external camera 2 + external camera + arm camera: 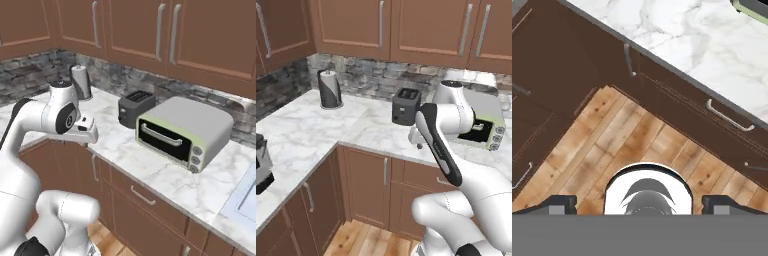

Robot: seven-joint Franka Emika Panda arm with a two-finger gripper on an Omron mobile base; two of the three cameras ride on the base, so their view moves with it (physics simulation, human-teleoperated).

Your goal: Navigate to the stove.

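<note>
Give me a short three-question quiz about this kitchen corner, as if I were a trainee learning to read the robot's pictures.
1. True or false: the toaster oven stands on the counter with its door shut.
2. Which thing stands nearest the corner of the backsplash? A) paper towel roll B) black toaster C) a fruit bowl
3. Fill in: in the hand view, the gripper looks down at a ____ floor, its jaws standing wide apart with nothing between them.

Key: 1 true; 2 A; 3 wooden.
</note>
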